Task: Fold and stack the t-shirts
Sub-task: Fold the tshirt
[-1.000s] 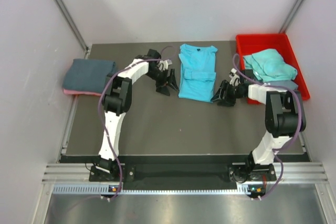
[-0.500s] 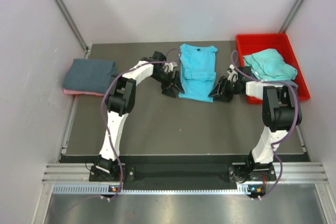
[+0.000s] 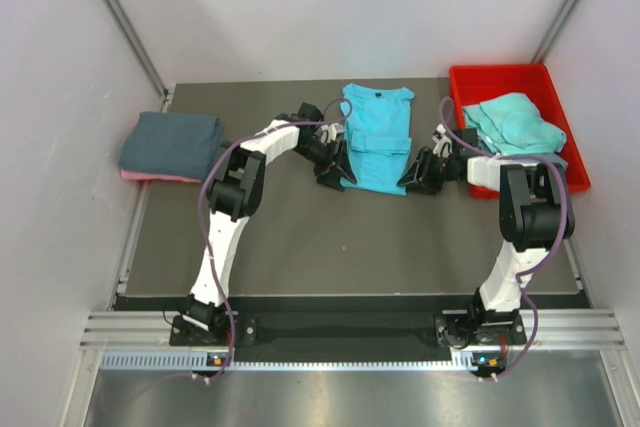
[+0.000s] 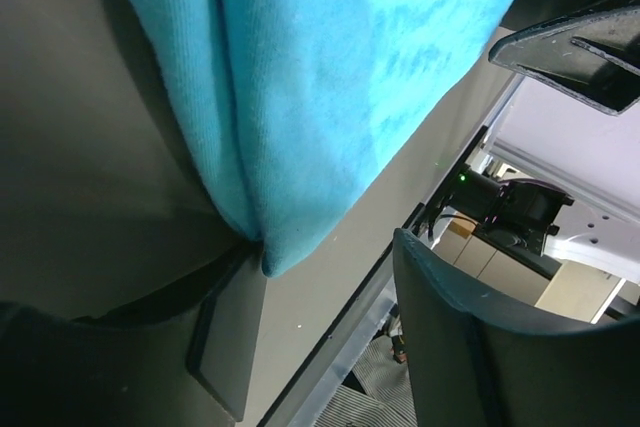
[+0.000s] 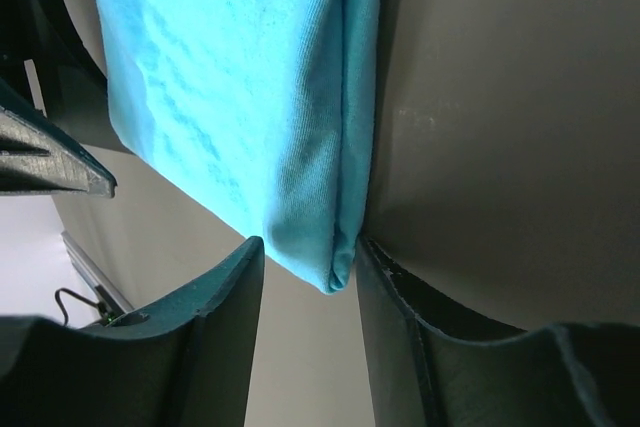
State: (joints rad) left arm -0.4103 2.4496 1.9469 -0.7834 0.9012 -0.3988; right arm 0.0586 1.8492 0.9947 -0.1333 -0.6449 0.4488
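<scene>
**Turquoise t-shirt [image 3: 376, 137] flanked at its two near corners**

At the far left edge of the dark surface [image 3: 330, 237], a folded slate blue-grey t-shirt [image 3: 172, 142] sits on top of a pink t-shirt [image 3: 150, 176]. Only a thin strip of the pink one shows underneath.

Moving right, the left pincer [image 3: 335, 171] is low at the lower-left corner of the turquoise t-shirt. Its wrist camera shows the jaws apart. The cloth's corner hangs between them, close to the finger [image 4: 225, 347] at the lower left of that frame and well apart from the other finger [image 4: 470, 347].

The turquoise t-shirt lies flat in the upper middle of the surface. It is folded into a narrow strip, with the collar toward the top of the frame.

At its lower-right corner is the right pincer [image 3: 412, 179], also low to the surface. Its jaws are apart too, though the gap is narrower. The folded corner sits squarely between the two fingers, and the right-hand one [image 5: 420, 347] is just beside the fold's edge. I cannot tell whether it touches the cloth.

In the upper right corner stands the red bin [image 3: 520, 75]. A crumpled teal t-shirt [image 3: 515, 122] is heaped inside it, and a sliver of greyish cloth shows beneath that near the bin's lower right.
</scene>
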